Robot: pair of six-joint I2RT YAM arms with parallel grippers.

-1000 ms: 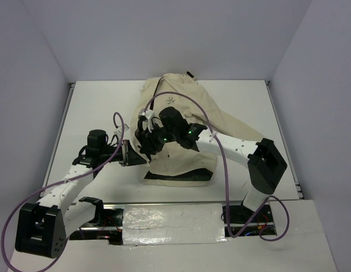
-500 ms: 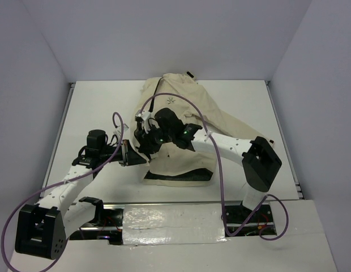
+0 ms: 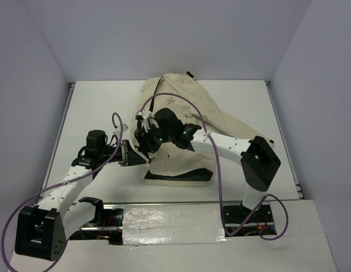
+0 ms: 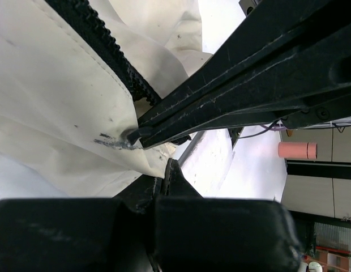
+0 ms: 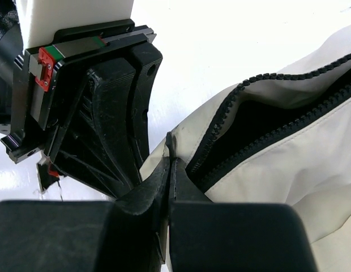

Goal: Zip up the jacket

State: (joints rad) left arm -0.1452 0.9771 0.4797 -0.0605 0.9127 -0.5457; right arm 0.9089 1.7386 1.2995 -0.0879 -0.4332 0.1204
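Left wrist view: the left gripper [image 4: 168, 173] is pressed fully closed, with cream fabric of the jacket [image 4: 51, 102] nipped at its tips. The zipper [image 4: 107, 45] runs off toward 11 o'clock.

Right wrist view: the right gripper [image 5: 170, 161] is closed on the jacket's edge. Here the zipper gapes open, with dark lining [image 5: 255, 119] at 3 o'clock.

Top view: the jacket lies mid-table [image 3: 90, 107], and both grippers meet at its 8 o'clock edge. Since a second ago, the right arm has edged toward 10 o'clock.

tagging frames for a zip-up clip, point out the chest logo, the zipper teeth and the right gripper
chest logo [image 3: 171, 100]: top external view, on the small dark star mark.
zipper teeth [image 4: 110, 45]: left wrist view, on the dark toothed band.
right gripper [image 5: 170, 161]: right wrist view, at the shut fingertips pinching the jacket [image 5: 289, 187] edge.
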